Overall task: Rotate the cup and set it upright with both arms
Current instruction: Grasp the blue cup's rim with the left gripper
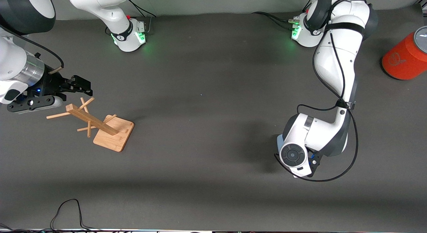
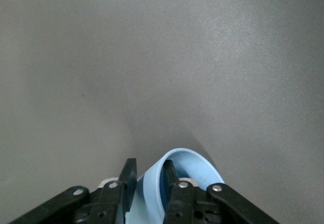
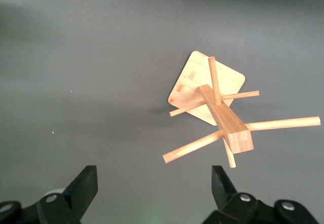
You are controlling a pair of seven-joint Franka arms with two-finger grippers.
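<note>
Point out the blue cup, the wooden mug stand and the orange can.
blue cup [image 2: 188,159]: left wrist view, on its rim.
wooden mug stand [image 1: 115,137]: front view, on its square base.
orange can [image 1: 402,61]: front view, on its side wall.

Left gripper [image 2: 149,183]: low over the desk [image 1: 206,92], jaws closing on the cup [image 2: 177,181] wall.
Right gripper [image 3: 154,188]: waited above the wooden rack [image 3: 223,113], jaws spread wide.

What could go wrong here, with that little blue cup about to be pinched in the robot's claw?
The left gripper is closing on only one wall of the small pale-blue plastic cup, one finger inside the rim, so it might slip or twist when lifted. The open right gripper hangs over the wooden peg stand and could knock a peg when it moves.
</note>
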